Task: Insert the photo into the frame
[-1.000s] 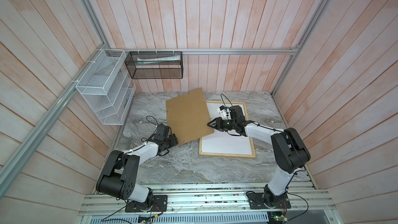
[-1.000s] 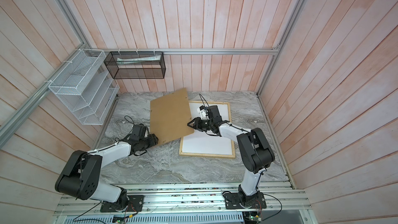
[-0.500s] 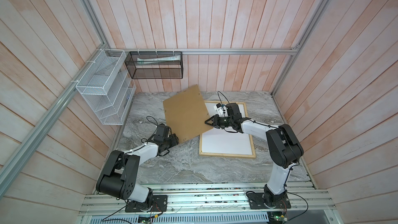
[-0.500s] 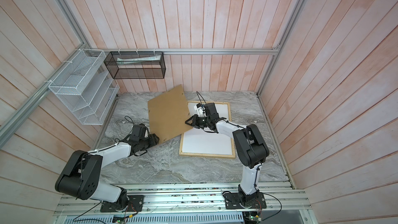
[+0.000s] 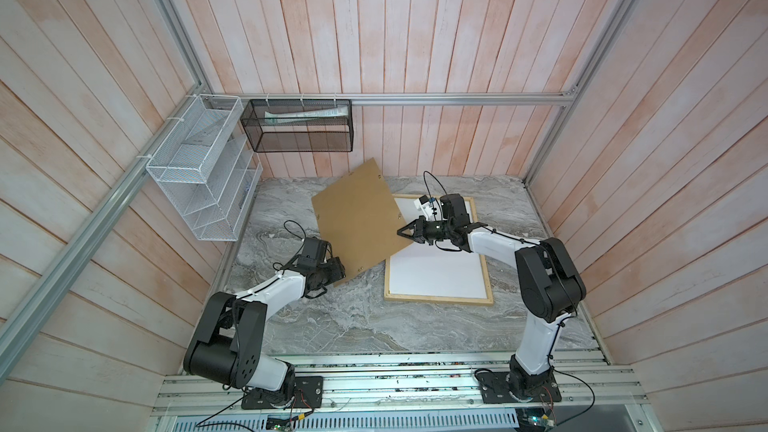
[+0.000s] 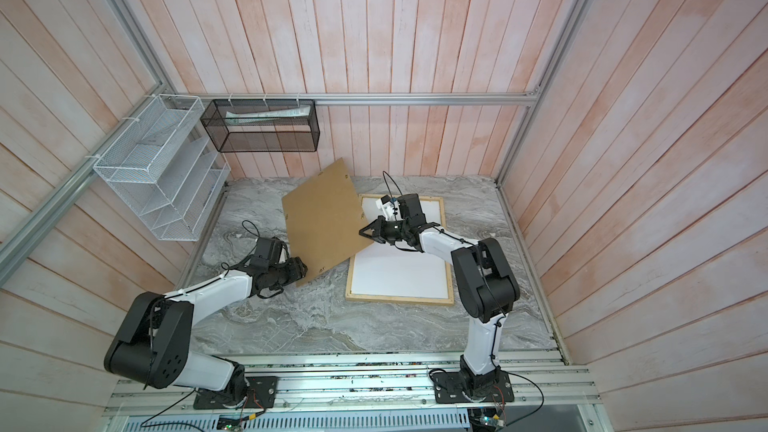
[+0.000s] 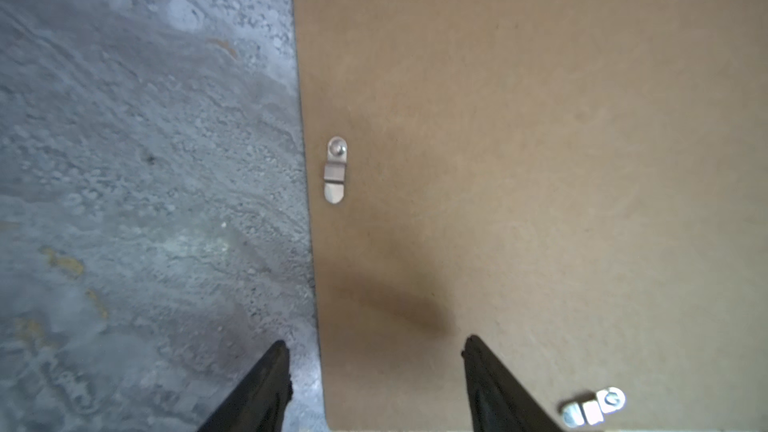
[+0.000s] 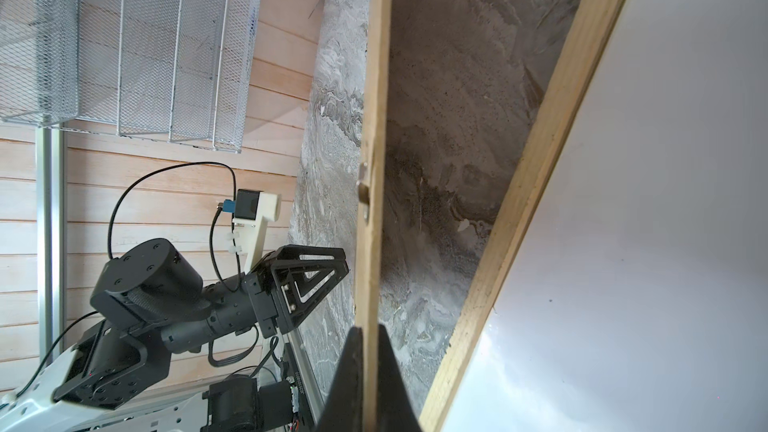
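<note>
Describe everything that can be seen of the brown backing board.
The backing board is a thin, flat, plain brown rectangle, like fibreboard, with small metal turn clips near its edges. It is tilted: the right gripper is shut on its right edge and holds that side above the frame, while the low left corner is near the table, by the open left gripper. Whether that gripper touches it cannot be told.

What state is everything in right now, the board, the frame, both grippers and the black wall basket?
Plain brown backing board: tilted, one edge raised.
Pale natural wood picture frame: lying flat, white sheet inside, one corner under the board.
Right gripper: shut on the board's raised edge.
Left gripper: open, at the board's low corner.
Black mesh wall basket: holds papers.
</note>
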Robot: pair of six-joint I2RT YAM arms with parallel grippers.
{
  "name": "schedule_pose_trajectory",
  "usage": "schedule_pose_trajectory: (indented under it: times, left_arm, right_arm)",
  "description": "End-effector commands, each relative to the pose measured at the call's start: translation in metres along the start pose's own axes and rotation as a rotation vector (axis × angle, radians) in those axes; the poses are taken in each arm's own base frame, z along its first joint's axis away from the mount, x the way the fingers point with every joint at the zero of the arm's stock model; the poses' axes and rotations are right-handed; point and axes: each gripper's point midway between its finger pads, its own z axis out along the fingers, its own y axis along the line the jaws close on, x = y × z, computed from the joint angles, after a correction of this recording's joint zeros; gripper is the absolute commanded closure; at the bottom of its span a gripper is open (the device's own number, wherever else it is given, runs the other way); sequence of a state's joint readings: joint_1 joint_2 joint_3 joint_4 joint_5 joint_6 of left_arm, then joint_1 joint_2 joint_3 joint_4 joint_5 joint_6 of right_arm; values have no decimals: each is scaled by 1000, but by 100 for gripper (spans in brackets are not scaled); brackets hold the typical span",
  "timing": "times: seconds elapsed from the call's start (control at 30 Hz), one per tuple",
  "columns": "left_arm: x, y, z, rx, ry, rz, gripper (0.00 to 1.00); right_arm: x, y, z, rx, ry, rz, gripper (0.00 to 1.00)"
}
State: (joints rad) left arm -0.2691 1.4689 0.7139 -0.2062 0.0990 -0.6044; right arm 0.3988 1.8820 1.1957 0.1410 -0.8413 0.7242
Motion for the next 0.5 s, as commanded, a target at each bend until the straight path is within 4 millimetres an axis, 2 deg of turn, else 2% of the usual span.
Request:
schedule_pose_trajectory:
  times: [0.0,0.17,0.3,0.47]
  left_arm:
    - [-37,-18,-25,6,-108,30,32]
    - [-64,-36,-48,57,-209,32,32]
    - [-65,-52,-51,152,-214,31,31]
    - [-55,-69,-44,267,-181,14,31]
  right_arm:
    - [-18,20,-31,-35,-73,-112,100]
    - [-26,23,-72,-51,-141,-126,100]
    - [-27,24,-104,-65,-186,-135,100]
    - [-21,14,-148,-23,-254,-121,100]
